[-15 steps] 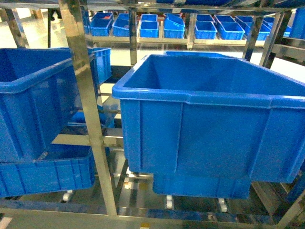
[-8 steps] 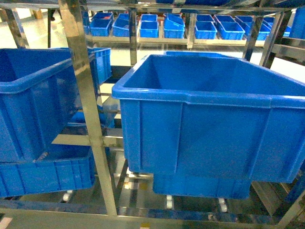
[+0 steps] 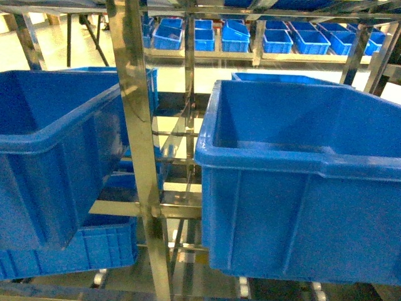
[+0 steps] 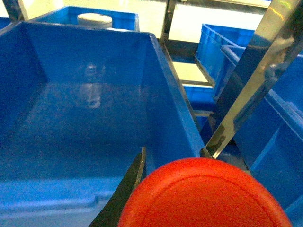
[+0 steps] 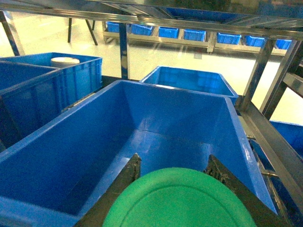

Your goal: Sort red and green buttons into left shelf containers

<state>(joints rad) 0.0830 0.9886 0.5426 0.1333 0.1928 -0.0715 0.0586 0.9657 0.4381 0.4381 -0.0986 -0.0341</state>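
The steel shelf carries two deep blue tubs, the left tub and the right tub, tilted toward the robot, likely for easy dropping. The left hand is closed on the red button over the left tub's near rim; the right hand likewise clamps the green button above the right tub

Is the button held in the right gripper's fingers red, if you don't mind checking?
No, the right wrist view shows a green button cap between the fingers.
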